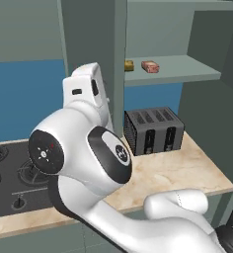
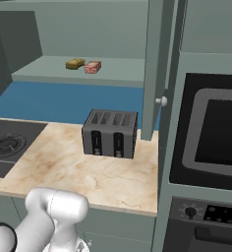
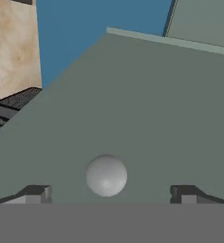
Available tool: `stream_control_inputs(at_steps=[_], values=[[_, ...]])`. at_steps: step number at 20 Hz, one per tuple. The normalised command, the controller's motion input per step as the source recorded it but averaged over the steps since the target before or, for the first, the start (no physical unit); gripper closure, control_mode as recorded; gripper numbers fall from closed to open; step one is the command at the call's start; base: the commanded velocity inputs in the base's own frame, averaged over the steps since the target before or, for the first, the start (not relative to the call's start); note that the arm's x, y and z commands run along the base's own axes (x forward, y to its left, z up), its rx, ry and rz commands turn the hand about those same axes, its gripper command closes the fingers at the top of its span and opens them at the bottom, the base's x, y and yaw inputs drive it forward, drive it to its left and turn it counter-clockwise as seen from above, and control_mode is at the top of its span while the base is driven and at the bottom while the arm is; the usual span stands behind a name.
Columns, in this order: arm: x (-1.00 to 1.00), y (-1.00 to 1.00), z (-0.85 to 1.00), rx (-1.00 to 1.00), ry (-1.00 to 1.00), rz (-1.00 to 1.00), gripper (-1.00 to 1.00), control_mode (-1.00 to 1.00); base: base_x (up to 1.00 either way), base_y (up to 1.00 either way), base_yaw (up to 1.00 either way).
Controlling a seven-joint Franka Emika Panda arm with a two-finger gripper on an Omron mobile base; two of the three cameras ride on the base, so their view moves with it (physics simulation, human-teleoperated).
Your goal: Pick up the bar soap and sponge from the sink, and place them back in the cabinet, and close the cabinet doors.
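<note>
Cabinet door (image 3: 133, 109) knob (image 3: 106, 175) between hand (image 3: 109, 193) fingertips

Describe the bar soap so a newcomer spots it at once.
Look at the open wall cabinet above the marble counter and toaster. On its shelf lie two small blocks side by side. The bar soap is the pinkish-red one, not the mustard-yellow sponge.

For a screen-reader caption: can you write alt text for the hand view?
The gripper, fingers spread wide, faces a grey-green cabinet door with its round pale knob centred between the two fingertips. Beyond the door's edge are a blue wall, a strip of marbled counter and a corner of the dark toaster.
</note>
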Motion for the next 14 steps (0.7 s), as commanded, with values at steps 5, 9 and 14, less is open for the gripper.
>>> stream_control_inputs(at_steps=[5, 9, 14], values=[[0.07, -0.44, 0.00, 0.00, 0.00, 0.00, -1.00, -1.00, 0.00, 0.00, 0.00], [0.08, -0.45, 0.00, 0.00, 0.00, -0.01, -1.00, -1.00, 0.00, 0.00, 0.00], [0.07, -0.47, 0.00, 0.00, -0.01, -0.02, -1.00, -1.00, 0.00, 0.00, 0.00]])
